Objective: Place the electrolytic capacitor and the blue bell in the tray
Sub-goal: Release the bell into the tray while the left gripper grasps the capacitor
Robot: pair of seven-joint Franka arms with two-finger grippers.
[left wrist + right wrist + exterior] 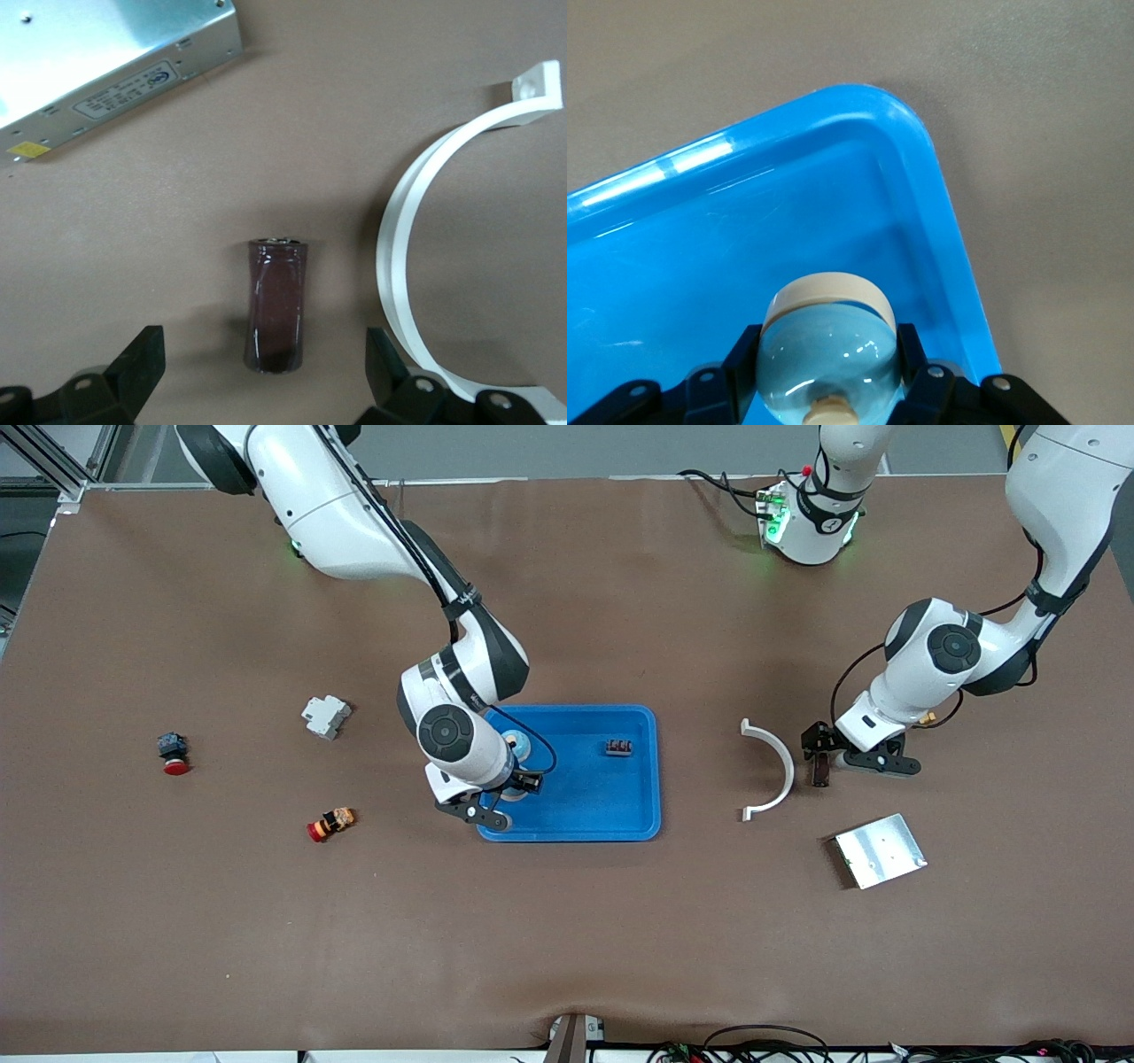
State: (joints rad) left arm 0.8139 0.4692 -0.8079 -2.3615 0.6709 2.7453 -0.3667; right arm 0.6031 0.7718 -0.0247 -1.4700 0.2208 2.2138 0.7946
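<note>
Lying capacitor [276, 305], long axis between open left pincer [261, 376] fingers

A robotics lab bench, by every sign; two white Franka arms [372, 531] stand at one edge of a wide table [567, 939] wrapped in plain brown covering; aluminium framing [53, 465] shows at one corner, cables [753, 1045] trail along the front edge; scattered about are loose industrial parts, a red push-button [173, 753], a grey breaker [325, 716], a silver metal box [879, 850]; nothing domestic here.
</note>
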